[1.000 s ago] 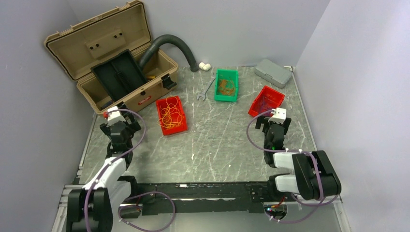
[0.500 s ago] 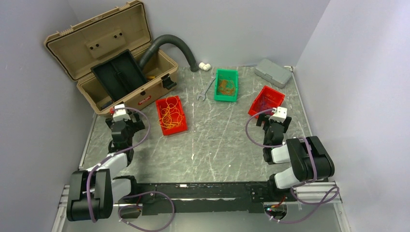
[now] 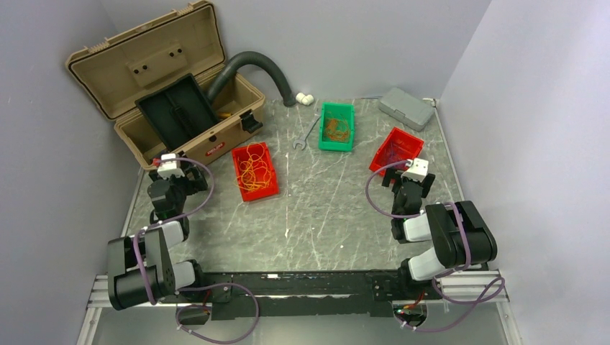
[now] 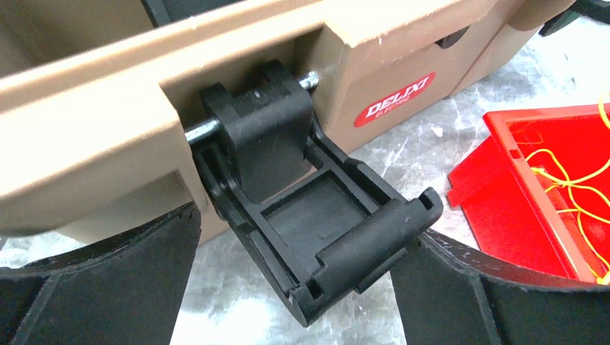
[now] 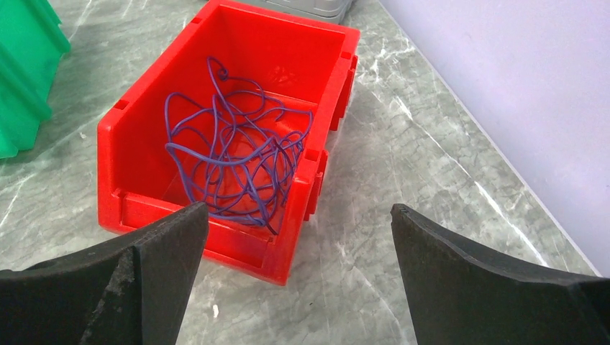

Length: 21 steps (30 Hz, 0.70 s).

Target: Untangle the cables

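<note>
Orange and yellow cables (image 3: pixel 253 169) lie tangled in a red bin (image 3: pixel 267 187) left of centre; they also show at the right edge of the left wrist view (image 4: pixel 575 183). A brownish tangle (image 3: pixel 336 128) lies in a green bin (image 3: pixel 337 108). Thin purple wires (image 5: pixel 234 162) fill a second red bin (image 5: pixel 144 215) at the right (image 3: pixel 403 136). My left gripper (image 3: pixel 173 175) is open and empty, its fingers either side of the toolbox's black latch (image 4: pixel 316 230). My right gripper (image 3: pixel 408 181) is open and empty, just short of the right red bin (image 5: pixel 296 212).
An open tan toolbox (image 3: pixel 216 147) with a black tray stands at the back left, a dark corrugated hose (image 3: pixel 259 65) running into it. A wrench (image 3: pixel 307 134) lies beside the green bin. A grey case (image 3: pixel 406 108) sits at the back right. Walls close both sides.
My left gripper has moved back a little, close to the toolbox front, and its arm has folded down. My right arm folded in a little early on; its gripper barely moved.
</note>
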Motion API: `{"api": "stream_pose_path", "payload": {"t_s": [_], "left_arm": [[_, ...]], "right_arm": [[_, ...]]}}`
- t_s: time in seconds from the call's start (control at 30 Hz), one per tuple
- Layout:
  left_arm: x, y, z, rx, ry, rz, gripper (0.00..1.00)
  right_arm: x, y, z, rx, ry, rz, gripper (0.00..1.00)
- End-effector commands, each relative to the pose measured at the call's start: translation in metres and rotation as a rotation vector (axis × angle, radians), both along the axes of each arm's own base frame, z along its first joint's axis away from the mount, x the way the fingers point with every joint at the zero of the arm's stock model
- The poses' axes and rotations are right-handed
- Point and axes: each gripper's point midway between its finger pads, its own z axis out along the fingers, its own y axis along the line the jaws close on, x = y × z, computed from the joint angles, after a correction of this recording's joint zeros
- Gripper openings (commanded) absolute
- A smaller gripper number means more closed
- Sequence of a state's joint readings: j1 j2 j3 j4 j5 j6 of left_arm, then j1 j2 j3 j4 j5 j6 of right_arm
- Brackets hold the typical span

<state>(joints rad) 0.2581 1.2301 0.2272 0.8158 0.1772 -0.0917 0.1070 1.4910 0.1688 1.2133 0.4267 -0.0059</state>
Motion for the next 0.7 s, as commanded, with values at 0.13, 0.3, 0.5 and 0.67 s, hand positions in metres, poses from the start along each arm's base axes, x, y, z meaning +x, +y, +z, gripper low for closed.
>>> {"api": "stream_pose_path", "payload": {"t_s": [0.13,0.3,0.5,0.67], "left_arm": [[0.0076,-0.0018,0.0322,0.007,-0.152,-0.052,0.99],[0.0138,-0.0008,0.029,-0.002,-0.118,-0.057,0.99],[0.0089,-0.0034,0.0322,0.014,-0.151,-0.063,0.99],[0.0119,-0.0042,0.0302,0.034,-0.128,-0.037,0.99]], "right_arm": [[0.0113,-0.0005,0.0159,0.032,-0.059,-0.014,1.0],[0.0114,0.0,0.0156,0.032,-0.057,-0.013,1.0],[0.0114,-0.0004,0.0154,0.032,-0.057,-0.013,1.0],[0.011,-0.0002,0.0153,0.033,-0.057,-0.012,1.0]]}}
